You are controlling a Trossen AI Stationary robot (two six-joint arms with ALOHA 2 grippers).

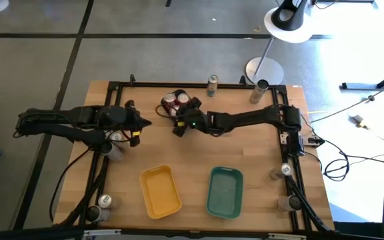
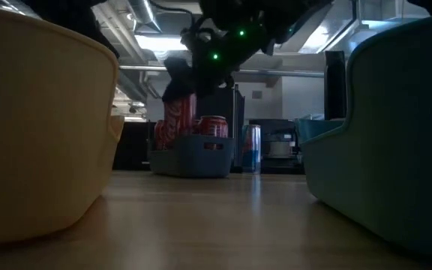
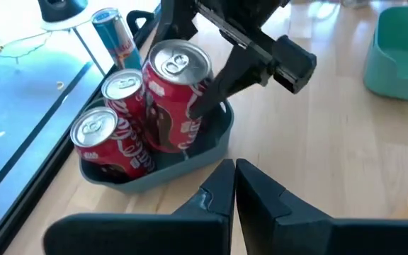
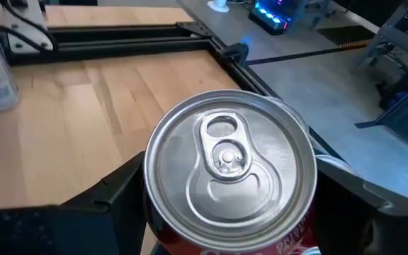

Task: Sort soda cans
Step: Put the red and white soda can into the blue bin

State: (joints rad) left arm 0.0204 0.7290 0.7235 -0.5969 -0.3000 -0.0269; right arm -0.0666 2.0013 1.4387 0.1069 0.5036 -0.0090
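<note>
Two dark fingers of the right gripper (image 3: 207,81) stand wide around a red can (image 3: 176,95), one on each side of its wall, and hold it upright at the edge of a dark blue tray (image 3: 214,138) near the table's (image 1: 199,160) far rail. The can's silver top (image 4: 229,173) fills the right wrist view, with a finger (image 4: 112,195) showing at either side of it. In the left wrist view the held can sits higher than two more red cans (image 3: 112,138) that stand in the tray just beside it, and in the low view its base is hidden behind the tray wall (whether it touches the tray floor cannot be told). A blue and silver can (image 3: 112,32) stands upright behind the tray, close to the rail. The left gripper (image 3: 234,188) is closed, fingertips pressed together and gripping nothing, hovering over bare wood short of the tray. From above, the left arm (image 1: 79,120) lies along the table's left side and the right arm (image 1: 252,119) reaches in from the right. Nearer the front edge a yellow tray (image 1: 160,191) and a teal tray (image 1: 225,192) lie side by side, apart. Other cans stand upright around the table's edges: two (image 1: 212,85) at the far rail, some at the left side (image 1: 104,202) and some at the right side (image 1: 284,171).
</note>
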